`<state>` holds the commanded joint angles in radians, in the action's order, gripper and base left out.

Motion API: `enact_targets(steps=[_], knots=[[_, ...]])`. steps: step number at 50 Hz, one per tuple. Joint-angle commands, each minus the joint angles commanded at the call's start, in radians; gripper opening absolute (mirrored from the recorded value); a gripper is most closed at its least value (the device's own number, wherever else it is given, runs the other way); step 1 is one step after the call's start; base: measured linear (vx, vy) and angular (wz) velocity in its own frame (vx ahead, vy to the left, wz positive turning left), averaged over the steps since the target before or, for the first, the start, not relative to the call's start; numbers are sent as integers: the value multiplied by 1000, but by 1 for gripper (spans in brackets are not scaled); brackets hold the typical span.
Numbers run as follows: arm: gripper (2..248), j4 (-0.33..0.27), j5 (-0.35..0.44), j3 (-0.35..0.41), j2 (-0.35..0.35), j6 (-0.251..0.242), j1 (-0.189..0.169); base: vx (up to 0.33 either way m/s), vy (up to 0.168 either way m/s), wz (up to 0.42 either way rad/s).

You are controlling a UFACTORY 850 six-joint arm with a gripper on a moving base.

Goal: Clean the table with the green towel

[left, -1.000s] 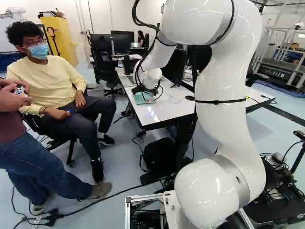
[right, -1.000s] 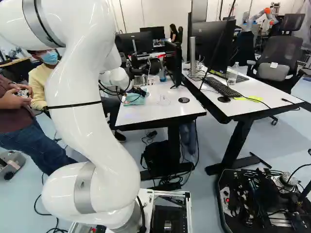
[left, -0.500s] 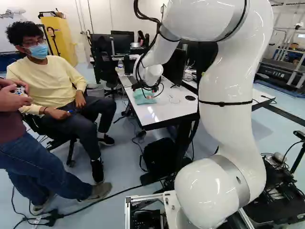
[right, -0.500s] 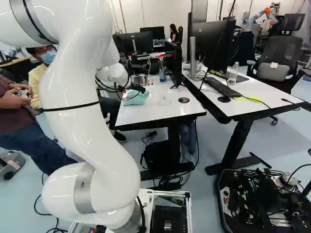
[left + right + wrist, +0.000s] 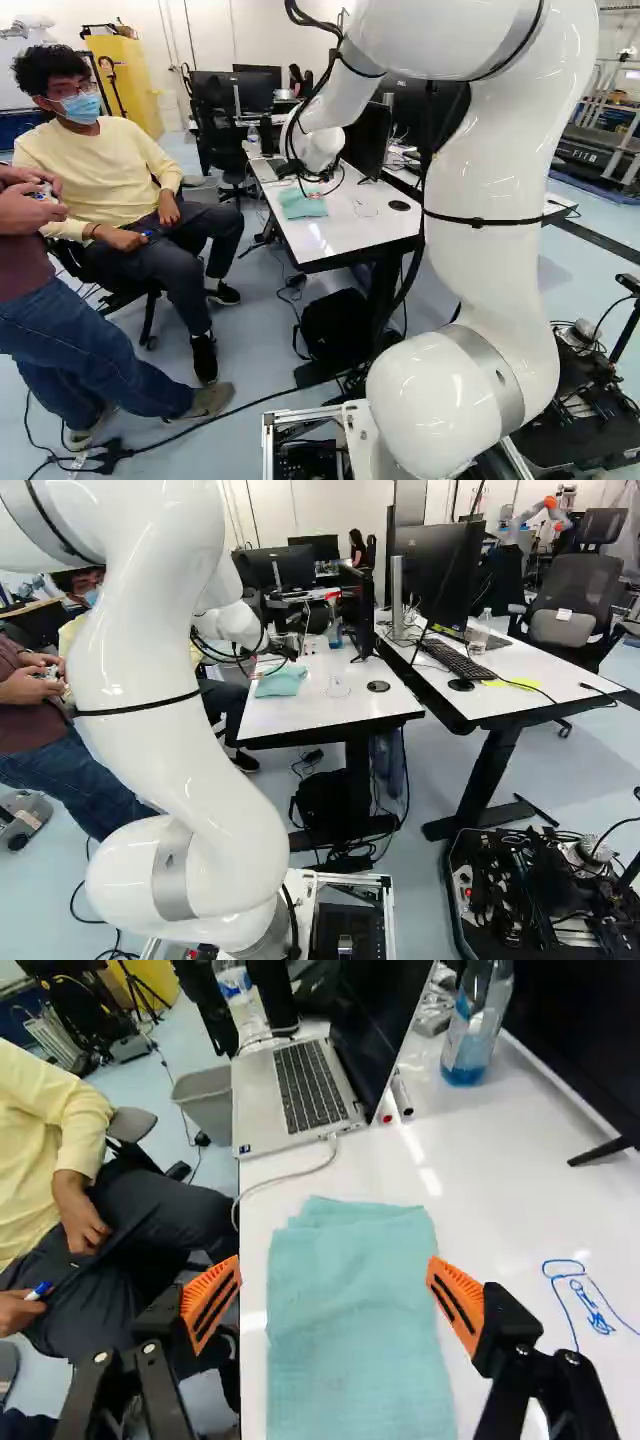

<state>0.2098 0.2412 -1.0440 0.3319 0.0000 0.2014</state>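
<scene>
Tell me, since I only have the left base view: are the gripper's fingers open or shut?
Observer: Open. In the wrist view, the gripper has its orange-padded fingers apart, with no grip on the folded green towel.

Operator: My arm hides part of the tabletop. Anything near the monitor there?

Observer: Yes, a clear bottle with blue liquid in it stands close to the monitor.

Operator: I barely make out some marks beside the towel. What are they?

Observer: Blue marker scribbles, loops and long lines, on the same side of the towel as the monitor.
</scene>
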Motion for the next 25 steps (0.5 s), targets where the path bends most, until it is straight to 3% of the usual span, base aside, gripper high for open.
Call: enact_targets(steps=[25], knots=[[247, -17, 260, -72, 58, 0, -7, 0, 0, 0]])
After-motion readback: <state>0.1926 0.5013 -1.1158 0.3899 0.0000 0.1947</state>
